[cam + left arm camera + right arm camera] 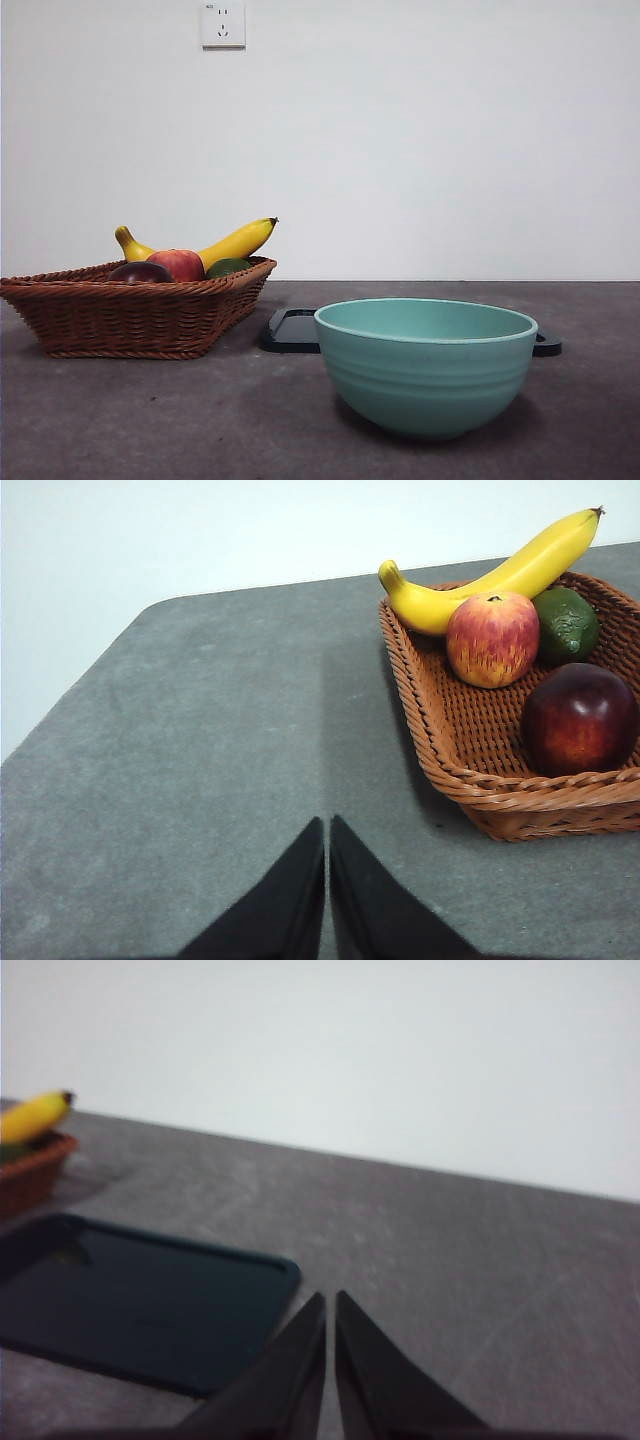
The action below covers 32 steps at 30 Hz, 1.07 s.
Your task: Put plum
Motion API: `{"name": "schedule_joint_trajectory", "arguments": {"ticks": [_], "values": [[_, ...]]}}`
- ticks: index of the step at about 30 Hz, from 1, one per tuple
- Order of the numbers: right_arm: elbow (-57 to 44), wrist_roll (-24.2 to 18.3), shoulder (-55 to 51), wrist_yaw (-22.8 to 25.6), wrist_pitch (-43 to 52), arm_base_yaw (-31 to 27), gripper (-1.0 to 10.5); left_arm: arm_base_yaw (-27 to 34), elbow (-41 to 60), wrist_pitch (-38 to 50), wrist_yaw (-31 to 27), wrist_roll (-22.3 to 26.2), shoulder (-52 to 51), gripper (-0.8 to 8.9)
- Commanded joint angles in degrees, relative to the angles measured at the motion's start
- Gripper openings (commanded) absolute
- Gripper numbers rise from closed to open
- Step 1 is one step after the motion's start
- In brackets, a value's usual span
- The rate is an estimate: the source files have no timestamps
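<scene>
The plum (pixel 580 720), dark maroon and glossy, lies in the near corner of a brown wicker basket (pixel 470 780). In the front view only its top (pixel 140 272) shows above the basket's rim (pixel 130 300) at the left. My left gripper (pixel 327 825) is shut and empty above the bare table, well apart from the basket. My right gripper (pixel 329 1300) is shut and empty, over the table beside a dark tray (pixel 130 1310). Neither gripper shows in the front view.
The basket also holds a banana (pixel 490 575), a red-and-yellow apple (pixel 492 638) and a dark green fruit (pixel 566 623). A teal bowl (pixel 425 365) stands front right, with the dark tray (pixel 290 330) behind it. The table's edge runs well away from the left gripper.
</scene>
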<state>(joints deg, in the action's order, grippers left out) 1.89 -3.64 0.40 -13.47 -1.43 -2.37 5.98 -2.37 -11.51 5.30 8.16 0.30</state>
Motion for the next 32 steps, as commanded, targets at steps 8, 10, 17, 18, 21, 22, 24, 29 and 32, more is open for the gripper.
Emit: {"name": "schedule_joint_trajectory", "arguments": {"ticks": [8, 10, 17, 18, 21, 22, 24, 29, 32], "values": [[-1.3, 1.9, -0.2, 5.0, -7.7, -0.1, 0.1, 0.1, 1.2, -0.5, 0.0, -0.3, -0.1, 0.08], [-1.3, 2.6, -0.2, 6.1, -8.4, -0.1, 0.1, 0.1, 1.2, -0.5, 0.0, -0.3, -0.1, 0.08], [-1.3, 2.6, -0.2, 6.0, -7.7, -0.2, 0.1, 0.1, 1.2, -0.5, 0.0, -0.3, -0.1, 0.08], [-1.2, 2.6, -0.2, 6.0, -7.5, -0.2, 0.1, 0.1, 1.2, -0.5, 0.0, -0.3, -0.1, 0.08], [-1.2, 2.6, -0.2, 6.0, -7.5, -0.2, 0.1, 0.1, 1.2, -0.5, 0.0, -0.3, -0.1, 0.08], [-1.2, 2.6, -0.2, 6.0, -7.5, -0.2, 0.1, 0.1, 1.2, -0.5, 0.0, -0.3, -0.1, 0.08], [-1.2, 2.6, -0.2, 6.0, -7.5, -0.2, 0.1, 0.1, 1.2, -0.5, 0.0, -0.3, -0.1, 0.08], [-1.2, 2.6, -0.2, 6.0, -7.5, -0.2, 0.1, 0.1, 1.2, -0.5, 0.0, -0.3, -0.1, 0.08], [-1.2, 2.6, -0.2, 6.0, -7.5, -0.2, 0.1, 0.1, 1.2, -0.5, 0.0, -0.3, -0.1, 0.08]]}}
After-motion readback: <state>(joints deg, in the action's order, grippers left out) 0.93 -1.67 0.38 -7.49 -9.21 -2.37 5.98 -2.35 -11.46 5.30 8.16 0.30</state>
